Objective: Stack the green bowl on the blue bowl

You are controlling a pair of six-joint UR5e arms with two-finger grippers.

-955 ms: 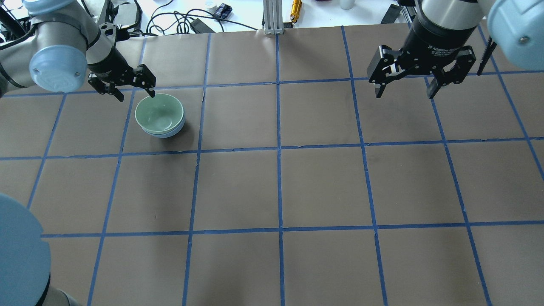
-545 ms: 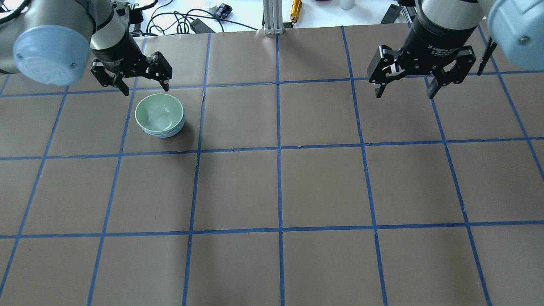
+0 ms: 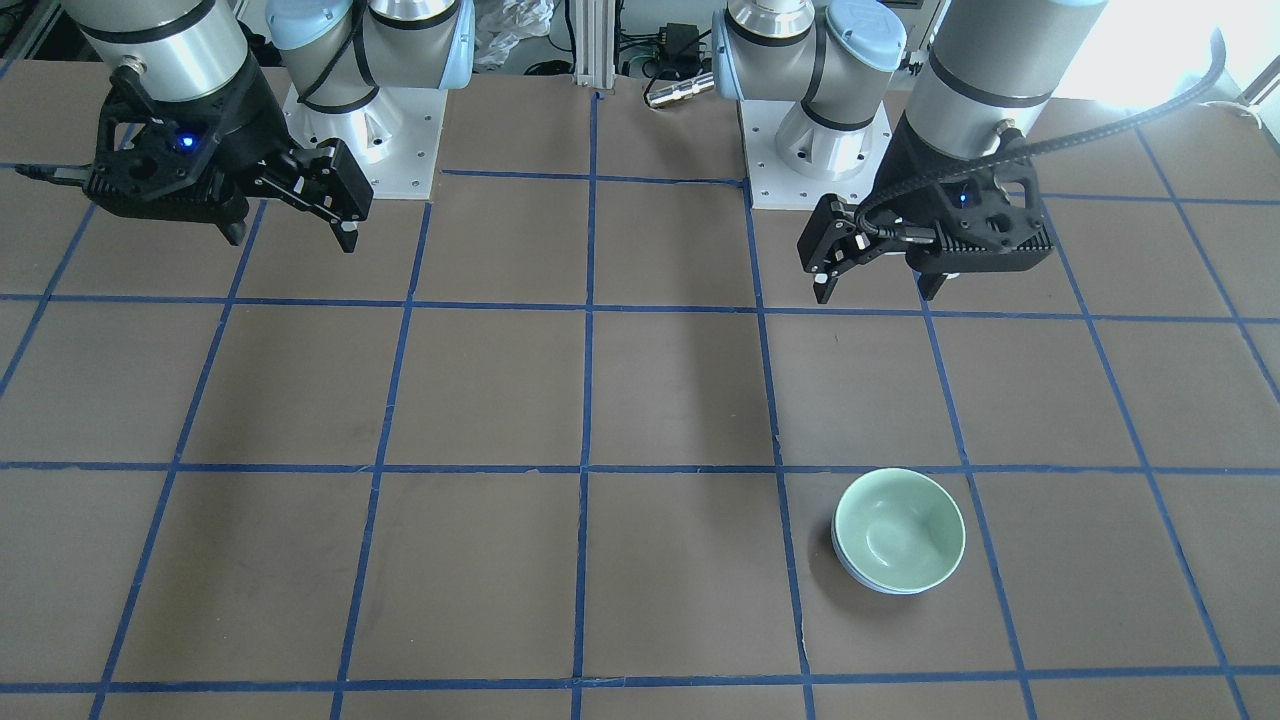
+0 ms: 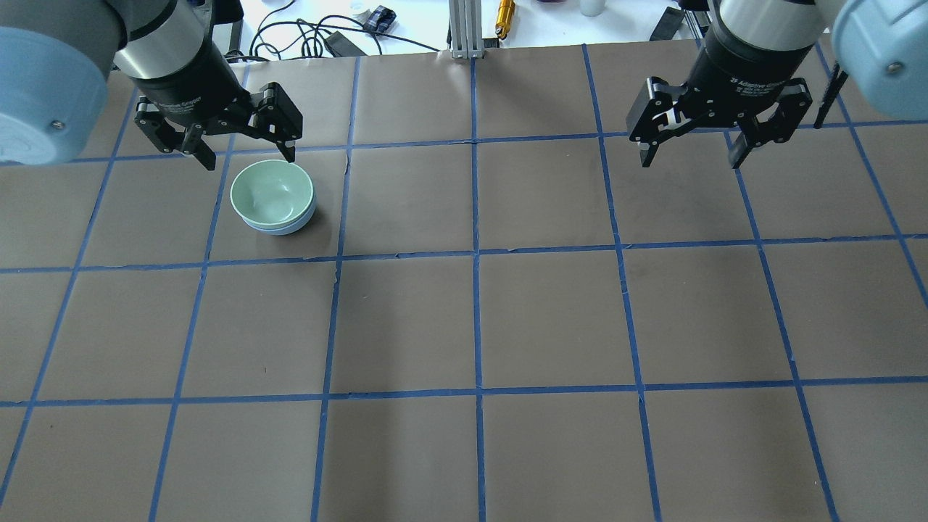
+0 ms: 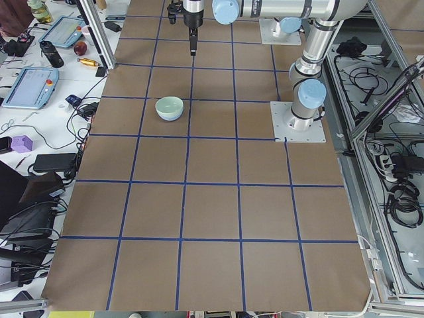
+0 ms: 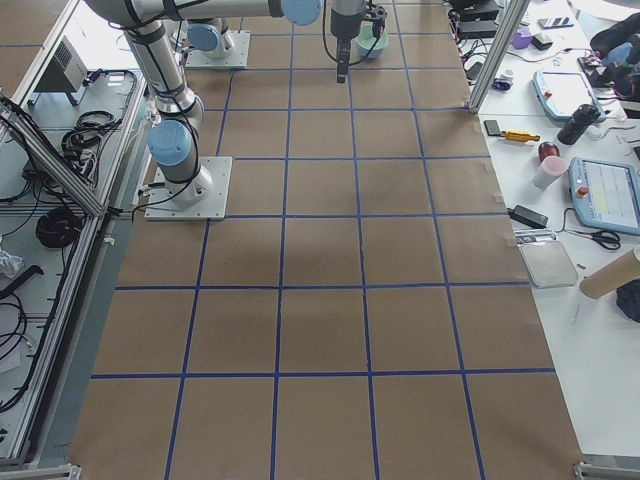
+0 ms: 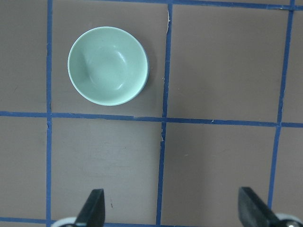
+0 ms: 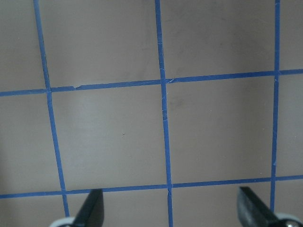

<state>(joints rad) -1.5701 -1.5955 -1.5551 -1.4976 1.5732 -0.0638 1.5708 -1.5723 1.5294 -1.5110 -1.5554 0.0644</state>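
Note:
The green bowl (image 4: 272, 192) sits nested upright inside the blue bowl (image 4: 281, 230), of which only a thin rim shows under it. The stack stands in a far-left grid square; it also shows in the front view (image 3: 900, 528) and the left wrist view (image 7: 108, 65). My left gripper (image 4: 250, 158) is open and empty, raised high on my side of the stack, apart from it. My right gripper (image 4: 690, 161) is open and empty, hanging over the far right of the table.
The brown table (image 4: 551, 319) carries a blue tape grid. Cables, a metal post (image 4: 464, 29) and small tools lie beyond its far edge. The arm bases (image 3: 360, 130) stand at the robot's side.
My left gripper has risen higher, drawn back toward me and shifted a little right, open throughout. The bowls and the right arm have not moved.

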